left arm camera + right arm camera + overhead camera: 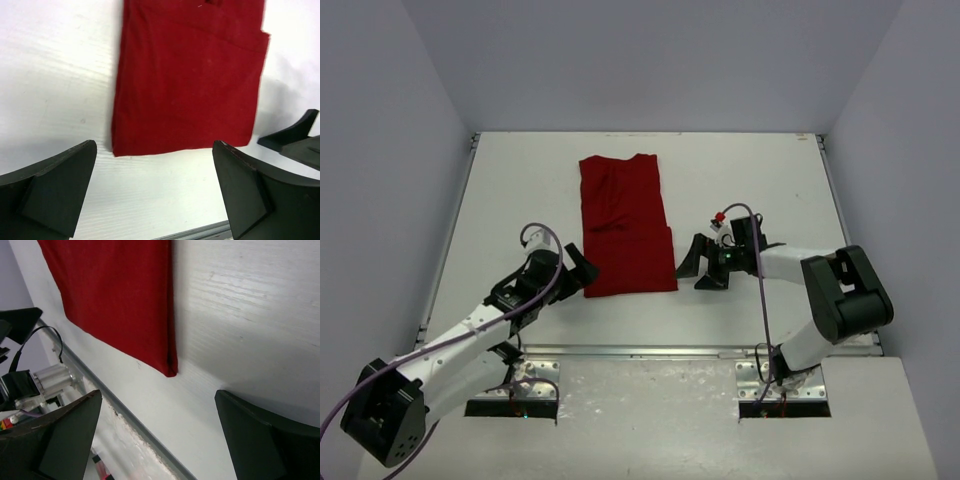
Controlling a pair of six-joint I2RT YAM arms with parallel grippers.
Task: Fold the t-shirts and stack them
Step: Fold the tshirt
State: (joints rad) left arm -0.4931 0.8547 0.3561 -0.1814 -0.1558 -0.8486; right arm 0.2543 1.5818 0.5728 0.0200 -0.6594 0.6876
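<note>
The dark red t-shirt [625, 230] lies folded into a long rectangle in the middle of the white table, its near edge toward the arms. My left gripper [582, 272] stands open just off the shirt's near-left corner, nothing between its fingers. In the left wrist view the shirt [190, 80] lies just beyond the open left gripper [154, 150]. My right gripper [698, 270] is open beside the near-right corner, clear of the cloth. The right wrist view has the shirt's folded corner [120, 300] ahead of the empty right gripper [159, 392].
A metal rail [700, 352] marks the table's near edge, close behind both grippers. Grey walls enclose the table on the left, back and right. One right finger [295, 140] shows in the left wrist view.
</note>
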